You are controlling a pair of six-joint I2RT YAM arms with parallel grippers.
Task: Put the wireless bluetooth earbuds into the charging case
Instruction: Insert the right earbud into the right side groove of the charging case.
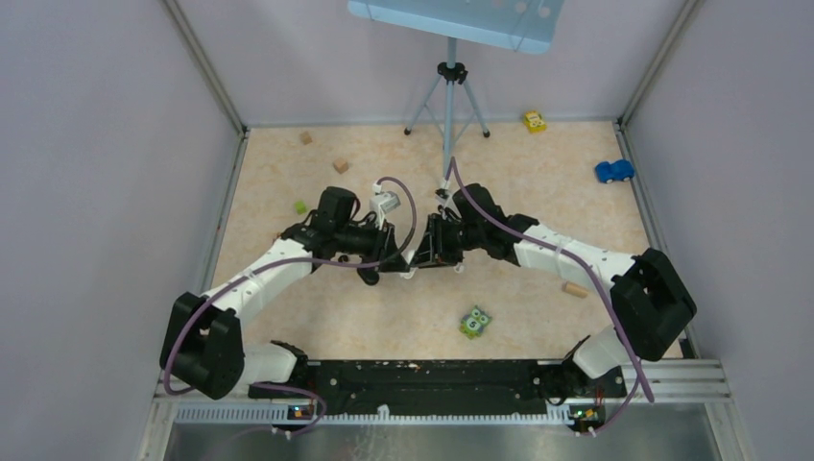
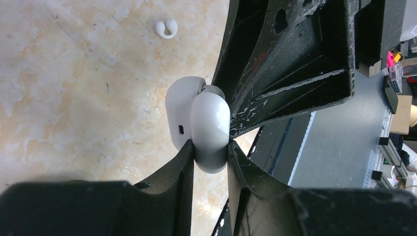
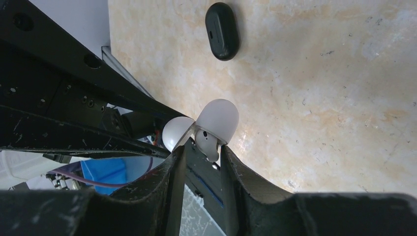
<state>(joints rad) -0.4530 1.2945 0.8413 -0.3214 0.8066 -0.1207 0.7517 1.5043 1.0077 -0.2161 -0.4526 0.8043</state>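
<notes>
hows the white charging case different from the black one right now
The white case is hinged open, with what looks like an earbud inside; the black case is shut. The white case is pinched in the left gripper; the black case lies free on the table. Both are smooth, rounded pebble shapes.

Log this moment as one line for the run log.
left gripper: shut on open white pebble-shaped charging case | right gripper: jaws apart around white earbud at case | second white earbud: on table
</notes>
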